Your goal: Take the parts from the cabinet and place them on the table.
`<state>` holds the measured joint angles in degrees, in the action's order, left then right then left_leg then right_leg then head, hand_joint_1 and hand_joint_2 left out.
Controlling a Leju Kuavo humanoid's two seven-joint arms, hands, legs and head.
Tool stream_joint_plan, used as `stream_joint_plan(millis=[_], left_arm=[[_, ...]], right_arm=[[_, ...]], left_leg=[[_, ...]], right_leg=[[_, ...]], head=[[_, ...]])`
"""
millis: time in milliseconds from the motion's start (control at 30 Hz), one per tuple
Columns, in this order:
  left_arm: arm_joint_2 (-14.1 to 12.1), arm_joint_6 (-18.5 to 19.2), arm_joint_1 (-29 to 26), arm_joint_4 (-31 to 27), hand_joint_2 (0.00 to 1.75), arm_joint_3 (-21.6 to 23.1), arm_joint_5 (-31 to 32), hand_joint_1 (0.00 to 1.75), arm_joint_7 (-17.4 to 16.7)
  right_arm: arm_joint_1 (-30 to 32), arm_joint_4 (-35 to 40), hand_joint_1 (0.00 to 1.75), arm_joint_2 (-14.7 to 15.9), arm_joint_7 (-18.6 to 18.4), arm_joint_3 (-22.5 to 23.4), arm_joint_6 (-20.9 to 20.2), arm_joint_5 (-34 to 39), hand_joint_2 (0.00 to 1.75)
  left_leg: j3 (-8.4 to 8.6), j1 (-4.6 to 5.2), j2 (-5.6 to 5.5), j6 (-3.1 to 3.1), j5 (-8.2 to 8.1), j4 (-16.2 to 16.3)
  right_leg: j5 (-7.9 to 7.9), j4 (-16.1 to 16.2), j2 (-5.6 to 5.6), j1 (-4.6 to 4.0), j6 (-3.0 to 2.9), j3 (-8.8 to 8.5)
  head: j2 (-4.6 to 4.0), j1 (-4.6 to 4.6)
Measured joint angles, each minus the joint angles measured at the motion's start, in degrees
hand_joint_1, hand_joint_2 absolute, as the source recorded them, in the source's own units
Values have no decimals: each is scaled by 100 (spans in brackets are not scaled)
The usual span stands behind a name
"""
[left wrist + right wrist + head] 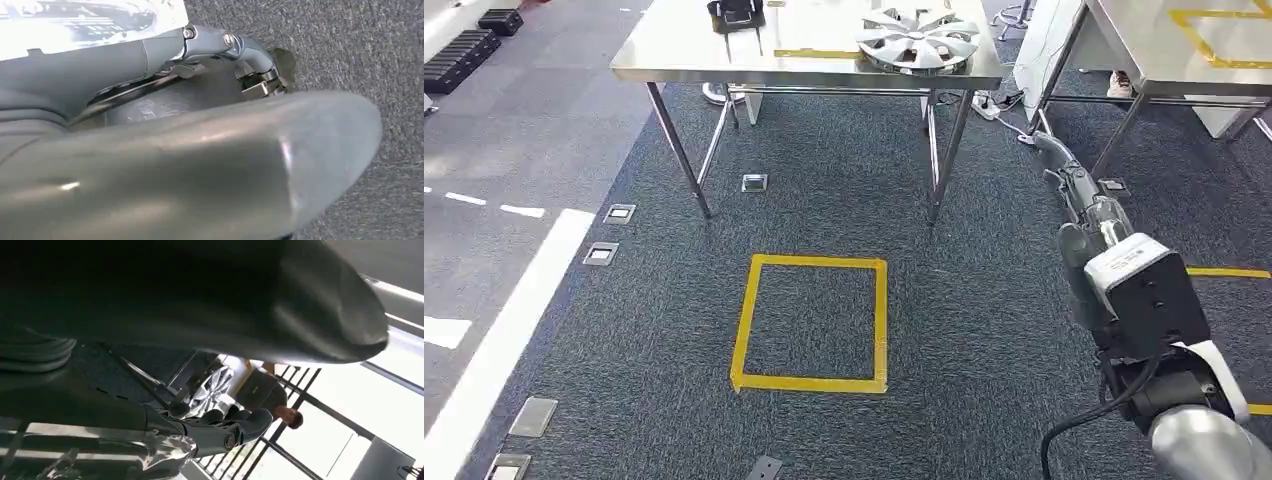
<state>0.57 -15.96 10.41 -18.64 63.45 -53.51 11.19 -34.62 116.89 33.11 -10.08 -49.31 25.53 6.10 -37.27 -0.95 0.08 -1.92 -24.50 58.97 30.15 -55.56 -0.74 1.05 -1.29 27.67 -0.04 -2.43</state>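
A silver wheel cover [917, 40] lies on the steel table [684, 50] ahead, with a black part [736, 15] at the table's far left. My right arm reaches forward at the right, and the right hand [1052, 152] hangs beside the table's right leg with nothing in it. In the right wrist view, its dark fingers [235, 427] stretch toward the wheel cover [210, 387] and a black part [257, 390]. My left hand [200, 150] hangs over the carpet. Its fingers [250, 50] stand apart from the thick thumb, and nothing lies between them.
A yellow taped square [814, 320] marks the carpet before the table. A second steel table [1164, 50] stands at the back right, with a power strip [984, 105] on the floor between them. Metal floor sockets [619, 213] dot the left. A person [287, 415] stands beyond the table.
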Motion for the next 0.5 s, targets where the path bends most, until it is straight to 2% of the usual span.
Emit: stream_joint_plan(millis=[33,67,100,133,167,200,267,300,333,400,433,467,500], left_arm=[[-2,-2,6,0,0,0,0,0,0],[-7,-7,15,0,175,0,0,0,0],[-11,-13,26,0,175,0,0,0,0],[-17,-30,34,0,175,0,-2,0,0],[-20,-35,30,0,175,5,-9,0,-18],[-20,-44,3,0,175,11,-20,0,-59],[-22,-52,-58,0,175,20,-24,0,-98],[-24,-52,-75,0,175,26,-26,0,-116],[-31,-52,-86,-2,175,50,-17,0,-142],[-28,-68,-87,-2,175,92,2,0,-162],[-22,-70,-84,-4,175,120,0,0,-168],[-13,-76,-87,-11,175,144,-11,0,-181],[9,-92,-93,-20,175,155,-37,0,-197]], right_arm=[[15,-32,0,-5,9,0,0,0,0],[49,-59,0,-9,11,0,-2,0,0],[85,-79,0,-13,11,0,-15,4,0],[115,-120,0,-18,-17,-4,-57,18,0],[157,-164,0,-26,-44,-2,-101,20,0],[212,-234,0,-37,-66,-2,-142,26,0],[347,-385,0,-64,-72,2,-223,79,0],[417,-451,0,-75,-59,4,-254,125,0],[456,-588,0,-101,-30,4,-306,197,175],[639,-851,0,-140,-2,11,-376,309,175],[754,-1045,0,-160,48,15,-422,400,175],[838,-1202,0,-183,109,28,-454,467,175],[905,-1392,0,-218,133,41,-479,533,175]], left_leg=[[-86,5,-1,-5,-291,308],[-202,9,-3,-13,-584,766],[-290,14,-4,-17,-786,1220],[-334,22,-4,-12,-883,1550],[-253,35,-4,6,-839,1589],[-61,47,-4,39,-697,1372],[510,96,-11,164,-314,413],[659,119,-12,276,-442,128],[733,139,-4,285,-391,49],[713,174,-5,291,-383,-20],[723,165,-5,279,-408,-102],[731,155,-6,207,-473,-145],[717,160,-13,252,-458,-144]], right_leg=[[-30,-5,-5,-8,-43,25],[-53,-11,-12,-30,-65,49],[-79,-23,-13,-57,-80,84],[-97,-51,-11,-81,-87,132],[-110,-82,-7,-103,-93,180],[-115,-115,-3,-125,-99,220],[-117,-168,3,-169,-101,260],[-119,-173,-8,-160,-98,280],[-144,-192,-6,-182,-58,328],[-183,-189,-34,-148,4,352],[-151,-213,-55,-160,5,381],[-172,-219,-55,-167,-36,416],[-170,-218,-73,-163,-27,411]], head=[[0,42],[0,77],[0,92],[0,107],[0,112],[0,123],[0,145],[0,142],[0,109],[0,140],[0,140],[0,132],[0,101]])
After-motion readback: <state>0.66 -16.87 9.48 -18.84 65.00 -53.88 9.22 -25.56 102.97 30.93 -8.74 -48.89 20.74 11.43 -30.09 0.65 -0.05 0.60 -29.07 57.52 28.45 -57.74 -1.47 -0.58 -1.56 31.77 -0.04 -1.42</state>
